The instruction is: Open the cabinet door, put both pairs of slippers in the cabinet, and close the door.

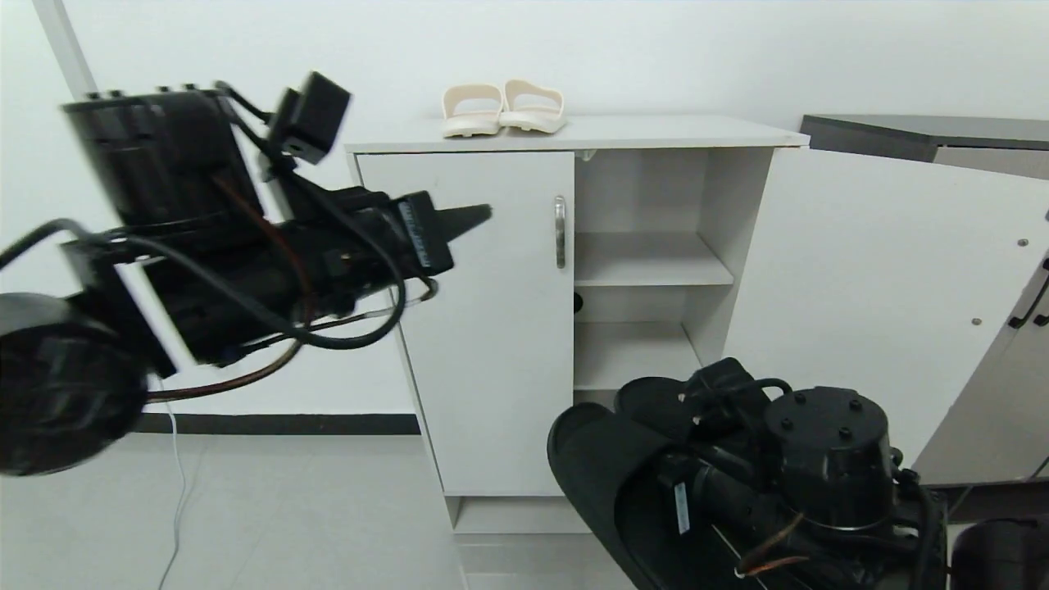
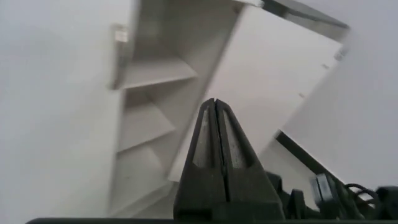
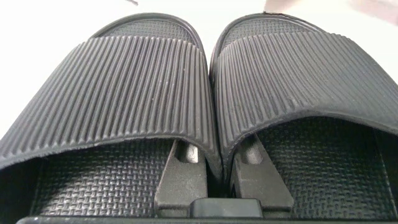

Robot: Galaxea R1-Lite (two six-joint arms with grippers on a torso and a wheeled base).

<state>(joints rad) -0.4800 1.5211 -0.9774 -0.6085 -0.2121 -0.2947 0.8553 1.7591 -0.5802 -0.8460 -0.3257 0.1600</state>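
Two pairs of slippers, counted out: one pair of black slippers and one pair of cream slippers. The right gripper has the black pair. One finger is tucked under each ribbed strap, and the two inner side walls are pinched together between the jaws. The left gripper carries nothing, its jaws pressed flat against each other.

The cabinet has two doors. The closed door, with its single metal handle, stands just behind the left jaws. The open door is swung wide, off to the side of the right jaws. Two shelf boards cross the open half, straight beyond the black pair. The cream pair sits side by side on the cabinet top, above and beyond the left jaws, well apart from both grippers.

The head view takes in both pairs, both doors and both arms at once. The right wrist view adds how the fingers sit on the textured footbeds under the straps. The left wrist view looks past its clenched tips at the shelves and the inner face of the open door.
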